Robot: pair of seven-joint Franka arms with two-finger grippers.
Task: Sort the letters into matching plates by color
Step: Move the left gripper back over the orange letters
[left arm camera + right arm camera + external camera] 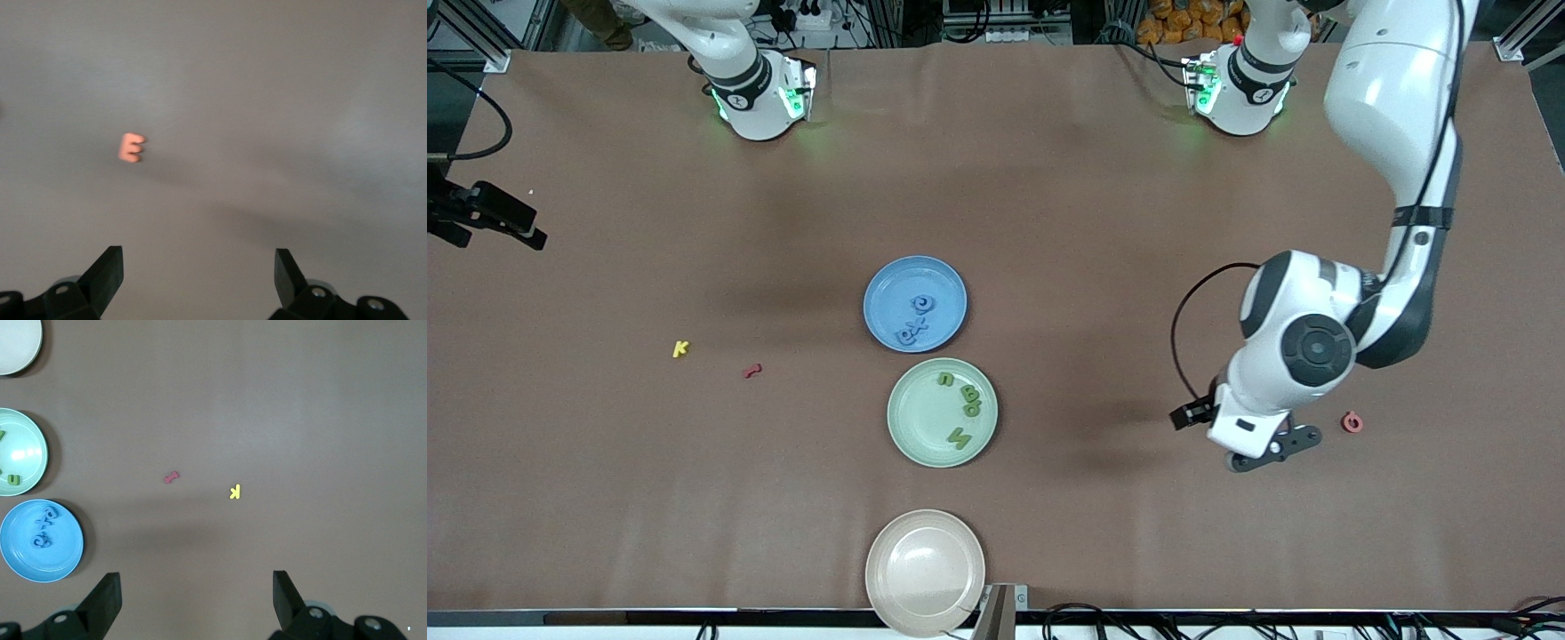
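Note:
The blue plate [896, 283] holds blue letters [918, 318] in a cluster. Nearer the front camera, the mint green plate [918, 416] holds several green letters [970, 400]. My left gripper [1274, 449] hangs open and empty low over the table toward the left arm's end, beside a pink ring-shaped letter [1352, 421]. In the left wrist view the left gripper [199, 263] faces an orange letter E [131, 147] lying on bare table. My right gripper [197, 587] is open, high above a red letter [171, 477] and a yellow letter K [235, 492].
A beige plate [925, 572] with nothing on it sits at the table edge nearest the front camera. The yellow K [681, 348] and red letter [752, 371] lie loose toward the right arm's end. My black right gripper [489, 218] juts in there.

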